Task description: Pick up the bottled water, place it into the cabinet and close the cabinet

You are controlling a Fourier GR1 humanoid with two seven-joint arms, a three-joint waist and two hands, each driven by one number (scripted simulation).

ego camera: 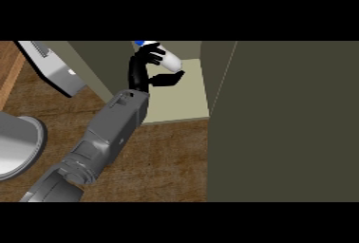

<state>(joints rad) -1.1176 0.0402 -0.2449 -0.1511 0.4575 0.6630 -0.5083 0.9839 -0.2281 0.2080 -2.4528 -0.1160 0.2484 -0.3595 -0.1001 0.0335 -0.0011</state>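
Over cabinet shelf, near its back edge: my left hand curled round water bottle, blue cap up. Placing step, I judge. Next: lower, let go, then swing door shut.

A brown wood-grain counter fills the lower middle of the view. At the left edge sits the curved rim of a round silver metal pot, and above it a grey appliance with a vented top lies at an angle. The light is even and dim.
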